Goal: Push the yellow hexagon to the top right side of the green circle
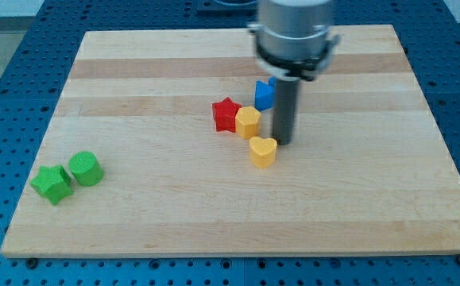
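The yellow hexagon (pixel 248 121) lies near the board's middle, touching a red star (pixel 226 114) on its left. My tip (pixel 282 142) stands just right of the hexagon, with a small gap between them. A yellow heart (pixel 263 150) lies just below and left of the tip. The green circle (pixel 85 168) sits far off at the view's lower left, next to a green star (pixel 52 184).
A blue block (pixel 264 94) sits above the hexagon, partly hidden behind my rod. The wooden board (pixel 373 199) rests on a blue perforated table; its edges lie near the view's borders.
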